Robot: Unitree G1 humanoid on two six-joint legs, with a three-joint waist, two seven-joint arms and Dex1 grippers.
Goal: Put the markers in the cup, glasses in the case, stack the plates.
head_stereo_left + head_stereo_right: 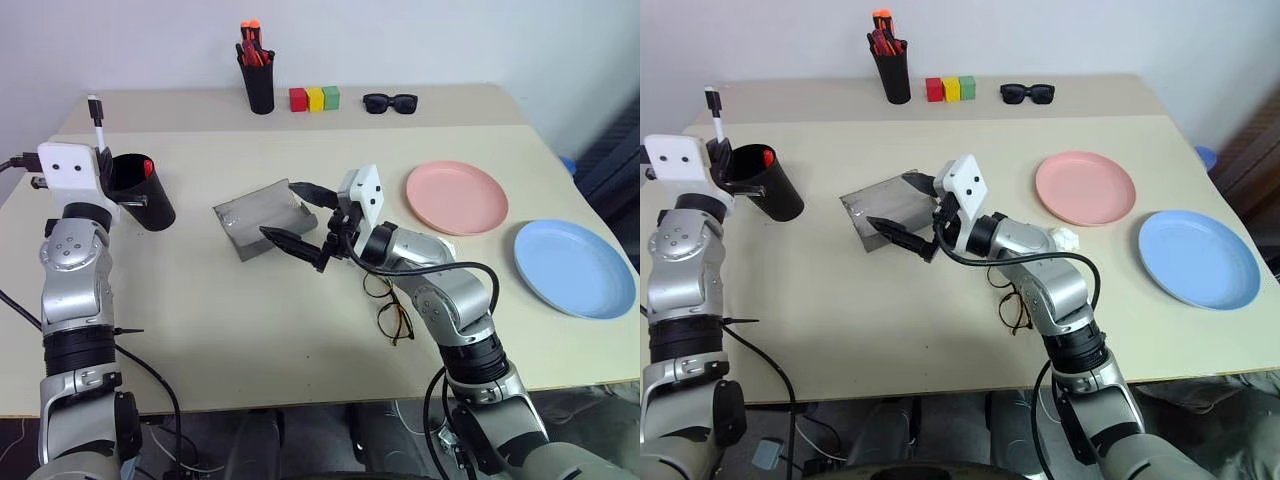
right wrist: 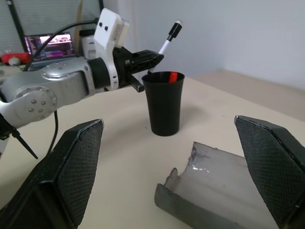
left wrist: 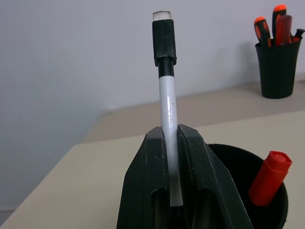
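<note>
My left gripper (image 3: 170, 131) is shut on the white-bodied marker (image 3: 167, 95), whose black cap points up, just beside the rim of the black cup (image 2: 164, 109). The red-capped marker (image 3: 269, 176) stands inside the cup. The grey case (image 1: 255, 215) lies open at mid-table. My right gripper (image 1: 300, 215) is open and empty at the case's right side. The wire-rimmed glasses (image 1: 392, 312) lie on the table, partly hidden by my right forearm. The pink plate (image 1: 457, 197) and the blue plate (image 1: 573, 267) lie apart on the right.
A black pen holder (image 1: 258, 80) with orange-, red- and black-handled tools stands at the back. Beside it are red, yellow and green blocks (image 1: 315, 98) and black sunglasses (image 1: 390, 103). The blue plate sits near the table's right edge.
</note>
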